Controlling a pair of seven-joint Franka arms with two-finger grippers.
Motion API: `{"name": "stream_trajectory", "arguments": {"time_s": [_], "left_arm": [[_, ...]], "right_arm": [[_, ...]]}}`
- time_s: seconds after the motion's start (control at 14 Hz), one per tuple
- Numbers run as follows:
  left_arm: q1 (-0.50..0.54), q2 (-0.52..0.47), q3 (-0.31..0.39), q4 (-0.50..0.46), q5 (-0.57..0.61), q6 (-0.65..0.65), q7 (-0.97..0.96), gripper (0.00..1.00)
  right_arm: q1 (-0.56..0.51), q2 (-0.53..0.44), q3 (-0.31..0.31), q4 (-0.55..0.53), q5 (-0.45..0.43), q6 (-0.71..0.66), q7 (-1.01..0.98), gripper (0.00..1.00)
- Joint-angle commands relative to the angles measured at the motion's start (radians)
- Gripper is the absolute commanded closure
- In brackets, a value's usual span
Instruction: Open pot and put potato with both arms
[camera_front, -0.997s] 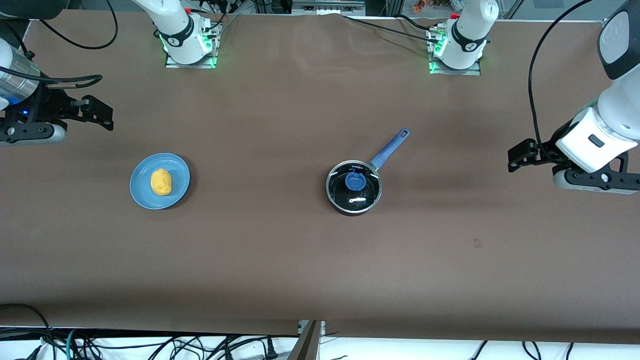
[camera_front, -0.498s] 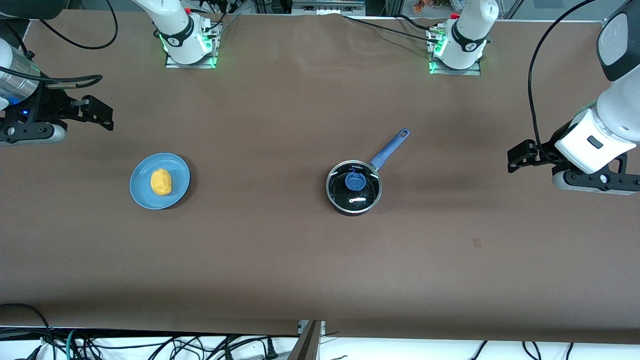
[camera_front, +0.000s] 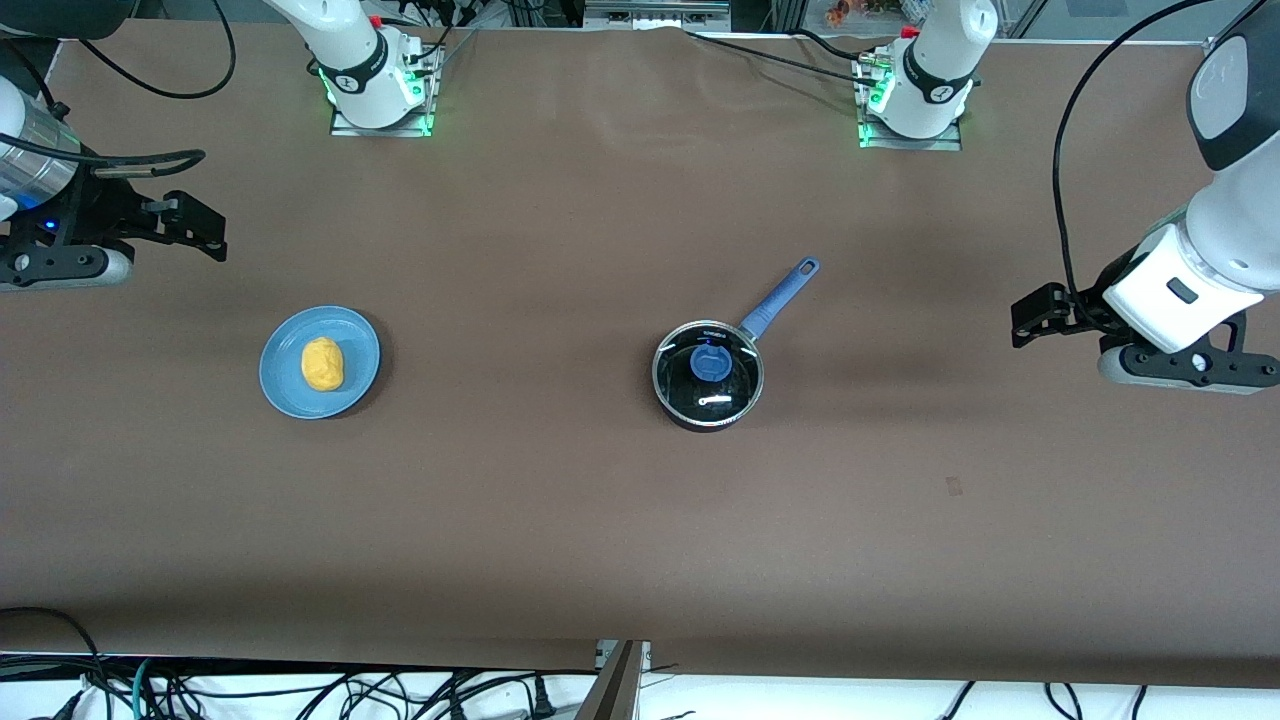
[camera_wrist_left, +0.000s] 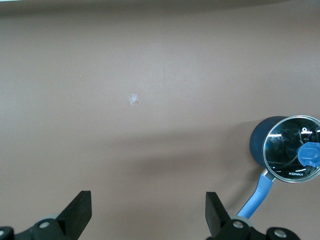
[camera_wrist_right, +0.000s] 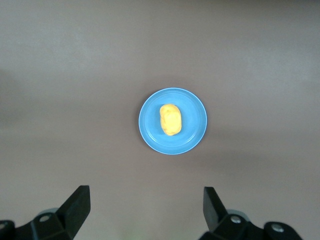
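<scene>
The black pot (camera_front: 707, 377) with its long blue handle stands mid-table, its glass lid with blue knob (camera_front: 708, 363) closed on it; it also shows in the left wrist view (camera_wrist_left: 287, 150). The yellow-orange potato (camera_front: 322, 363) lies on a blue plate (camera_front: 358, 345) toward the right arm's end, and shows in the right wrist view (camera_wrist_right: 170, 119). My left gripper (camera_front: 1025, 318) is open and empty, up over the table at the left arm's end, apart from the pot. My right gripper (camera_front: 205, 230) is open and empty, up over the table at the right arm's end.
A small pale mark (camera_front: 954, 486) lies on the brown table cover nearer the front camera than my left gripper. Both arm bases (camera_front: 372, 85) stand along the table's top edge. Cables hang along the front edge.
My left gripper has barely moved. The right arm, the pot and the potato have not moved.
</scene>
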Motion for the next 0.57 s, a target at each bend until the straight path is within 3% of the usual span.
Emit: {"name": "stream_trajectory", "arguments": {"time_s": [0.0,0.5], "left_arm": [[-0.016,0.003,0.002,0.005,0.02,-0.014,0.009,0.0],[-0.013,0.002,-0.019,-0.004,0.017,-0.014,-0.024,0.0]], "right_arm": [[-0.013,0.005,0.011,0.014,0.005,-0.007,0.004,0.0],[-0.014,0.005,0.011,0.014,0.005,-0.007,0.004,0.0]]}}
